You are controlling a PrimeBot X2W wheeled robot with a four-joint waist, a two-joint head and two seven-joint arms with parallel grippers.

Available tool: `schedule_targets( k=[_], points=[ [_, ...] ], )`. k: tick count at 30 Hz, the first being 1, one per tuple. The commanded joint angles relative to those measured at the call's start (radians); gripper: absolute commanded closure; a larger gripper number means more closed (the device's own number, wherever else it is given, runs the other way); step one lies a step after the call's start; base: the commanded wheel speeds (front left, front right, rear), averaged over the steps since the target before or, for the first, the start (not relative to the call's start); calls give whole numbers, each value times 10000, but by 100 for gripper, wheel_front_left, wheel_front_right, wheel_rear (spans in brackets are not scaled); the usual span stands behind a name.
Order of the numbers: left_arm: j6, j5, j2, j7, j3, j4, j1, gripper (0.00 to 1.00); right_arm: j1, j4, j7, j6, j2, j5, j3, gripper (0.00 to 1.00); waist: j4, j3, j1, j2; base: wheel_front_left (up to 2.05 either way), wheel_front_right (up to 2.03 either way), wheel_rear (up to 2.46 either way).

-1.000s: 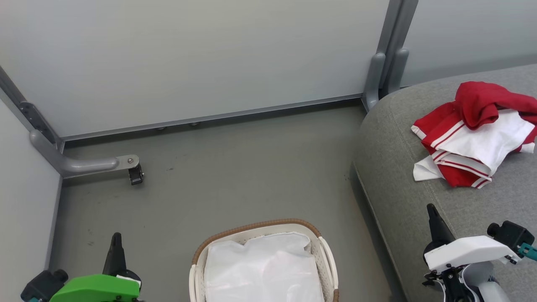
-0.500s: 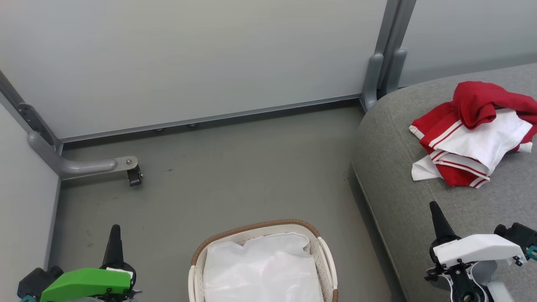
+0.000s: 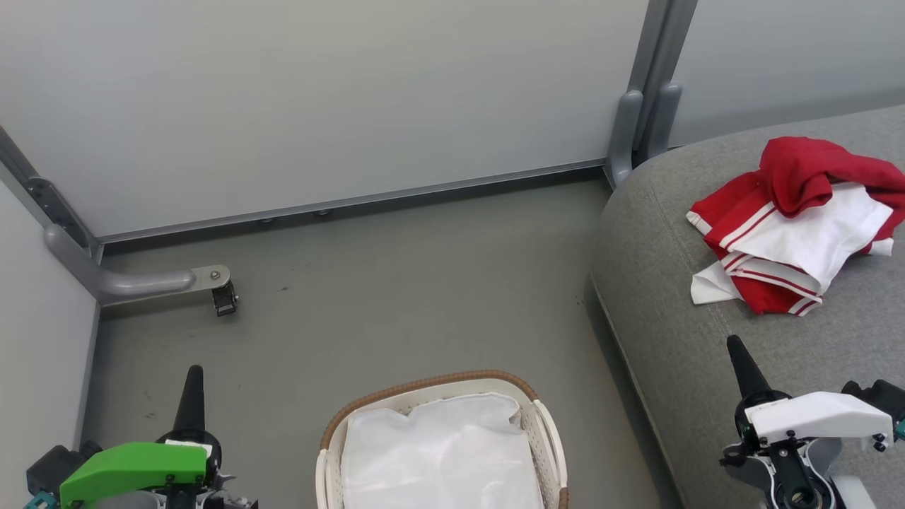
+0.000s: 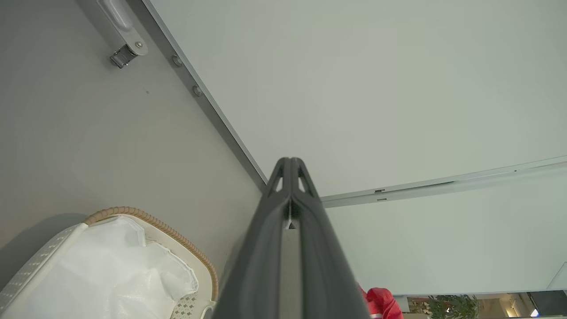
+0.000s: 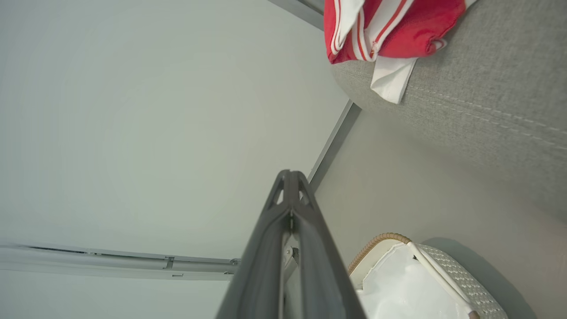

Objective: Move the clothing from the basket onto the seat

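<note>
Left gripper (image 3: pixel 192 378) sits at seven o'clock, fingers pressed together, nothing between them. The basket (image 3: pixel 433 382) is at six o'clock, its white liner (image 3: pixel 438 452) showing inside. At two o'clock the red-and-white clothing (image 3: pixel 792 226) lies heaped on the grey seat (image 3: pixel 672 318). Right gripper (image 3: pixel 737 350) is at four o'clock, fingers together, empty.

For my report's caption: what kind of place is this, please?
Probably a partitioned test cell staged as a home: pale panel walls on metal feet, a grey sofa seat, a laundry basket.
</note>
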Motion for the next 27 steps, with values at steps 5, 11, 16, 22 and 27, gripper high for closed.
schedule_targets(
  k=[5,11,16,22,27],
  points=[
    [-39,-603,64,153,62,-155,-295,100,-78,-177,157,-6,-60,668,-93,100,-20,-9,0,0,0,0,0],
    [-53,-1071,67,300,96,-195,-357,100,-79,-236,299,-6,-61,1222,-147,100,-42,-19,0,0,0,0,0],
    [-62,-1462,68,395,121,-226,-383,100,-79,-286,404,-6,-62,1641,-191,100,-59,-27,0,0,0,0,0],
    [-74,-1894,70,515,150,-273,-462,100,-79,-341,518,-5,-61,2143,-243,100,-81,-37,0,0,0,0,0],
    [-85,-2239,71,619,171,-310,-512,100,-78,-390,626,-5,-61,2559,-284,100,-100,-45,0,0,0,0,0]
  ],
)
